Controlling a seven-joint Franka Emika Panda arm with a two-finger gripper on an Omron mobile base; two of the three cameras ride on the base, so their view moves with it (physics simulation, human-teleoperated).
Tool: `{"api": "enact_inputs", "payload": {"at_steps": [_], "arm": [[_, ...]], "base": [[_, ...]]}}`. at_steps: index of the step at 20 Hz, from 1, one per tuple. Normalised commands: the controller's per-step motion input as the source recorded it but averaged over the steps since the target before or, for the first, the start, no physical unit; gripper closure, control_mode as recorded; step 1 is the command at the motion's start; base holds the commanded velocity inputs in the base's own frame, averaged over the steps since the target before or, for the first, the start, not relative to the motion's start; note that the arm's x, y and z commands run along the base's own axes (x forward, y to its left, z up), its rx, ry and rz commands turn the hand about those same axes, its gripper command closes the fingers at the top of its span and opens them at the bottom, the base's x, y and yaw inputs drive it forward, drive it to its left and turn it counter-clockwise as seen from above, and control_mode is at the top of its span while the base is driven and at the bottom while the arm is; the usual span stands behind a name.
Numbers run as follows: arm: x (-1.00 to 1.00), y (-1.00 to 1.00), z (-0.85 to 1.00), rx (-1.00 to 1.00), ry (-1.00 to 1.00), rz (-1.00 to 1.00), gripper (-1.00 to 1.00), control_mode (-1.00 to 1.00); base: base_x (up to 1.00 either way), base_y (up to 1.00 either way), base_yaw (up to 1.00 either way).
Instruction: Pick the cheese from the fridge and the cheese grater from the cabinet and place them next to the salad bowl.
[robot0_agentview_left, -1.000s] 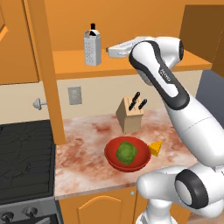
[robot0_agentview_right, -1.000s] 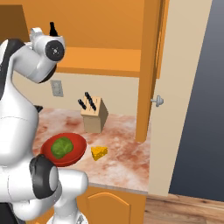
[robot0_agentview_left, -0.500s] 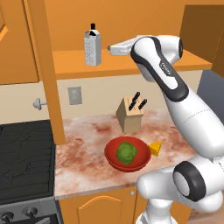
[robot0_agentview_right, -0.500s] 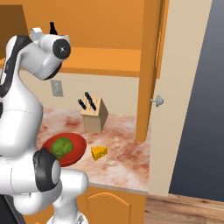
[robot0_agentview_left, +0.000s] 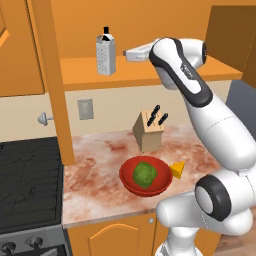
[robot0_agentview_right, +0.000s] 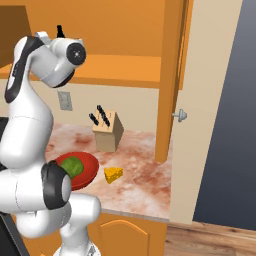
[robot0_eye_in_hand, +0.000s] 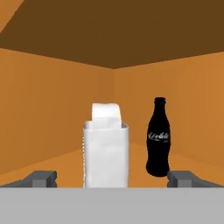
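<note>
gripper (robot0_eye_in_hand: 112, 178) is sitting wide open and empty inside the cabinet (robot0_agentview_left: 150, 70), fingertips (robot0_eye_in_hand: 41, 178) framing the cheese grater (robot0_eye_in_hand: 106, 146), which is standing upright on the shelf ahead, not touched. cola bottle (robot0_eye_in_hand: 158, 138) is standing just beside the grater. cheese (robot0_agentview_left: 177, 169) is lying on the counter (robot0_agentview_left: 100, 185), just beside the salad bowl (robot0_agentview_left: 131, 181), near the knife block (robot0_agentview_left: 149, 131).

White Franka Panda arm (robot0_agentview_left: 220, 125), glossy and rounded.
Smooth white links with dark grey bands at joints, round black joint caps, faint grey lettering on upper link, small dark grey fingertips (robot0_eye_in_hand: 43, 178).
</note>
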Motion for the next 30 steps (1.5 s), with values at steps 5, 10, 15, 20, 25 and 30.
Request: {"api": "enact_inputs", "payload": {"at_steps": [5, 10, 15, 20, 25, 30], "arm": [[0.29, 0.00, 0.00, 0.00, 0.00, 0.00, -1.00, -1.00], [0.32, 0.08, -0.03, 0.00, 0.00, 0.00, -1.00, -1.00], [0.17, 0.26, -0.01, 0.00, 0.00, 0.00, -1.00, -1.00], [0.00, 0.30, 0.00, 0.00, 0.00, 0.00, -1.00, -1.00], [0.01, 0.16, 0.00, 0.00, 0.00, 0.00, -1.00, -1.00], [0.00, 0.02, 0.00, 0.00, 0.00, 0.00, -1.00, -1.00]], "base": [[0.00, 0.00, 0.00], [0.00, 0.00, 0.00], [0.00, 0.00, 0.00], [0.00, 0.00, 0.00], [0.00, 0.00, 0.00], [0.00, 0.00, 0.00]]}}
